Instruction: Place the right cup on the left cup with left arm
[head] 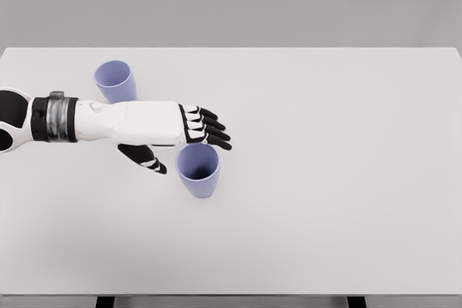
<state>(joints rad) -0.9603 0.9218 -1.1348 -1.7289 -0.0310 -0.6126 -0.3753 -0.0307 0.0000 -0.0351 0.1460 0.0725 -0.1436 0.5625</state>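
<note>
Over at the far left edge of the frame we see the left arm coming in, white casing with a dark and grey banded wrist, stretching level across the middle left of the picture. Just above that forearm, in the upper left, stands the left cup (115, 81), pale lavender, upright on the white table (346, 178), its lower edge hidden behind the arm. It sits clear of the fingers.

Moving along, we reach the left hand (177, 131), palm turned down, the black-tipped fingers (211, 129) extended and slightly fanned toward the centre of the frame, the thumb (144, 158) hanging apart below them. Loose and spread, we'd say, with nothing in the grasp.

Right under those fingertips, a touch left of centre, stands the right cup (198, 169), same lavender, upright, mouth open toward us. The fingers overlap its far rim in this view; whether they touch it, we cannot tell. The thumb lies just beside its left wall, a sliver of table showing between them.

The two cups stand well apart, the arm running between them.
</note>
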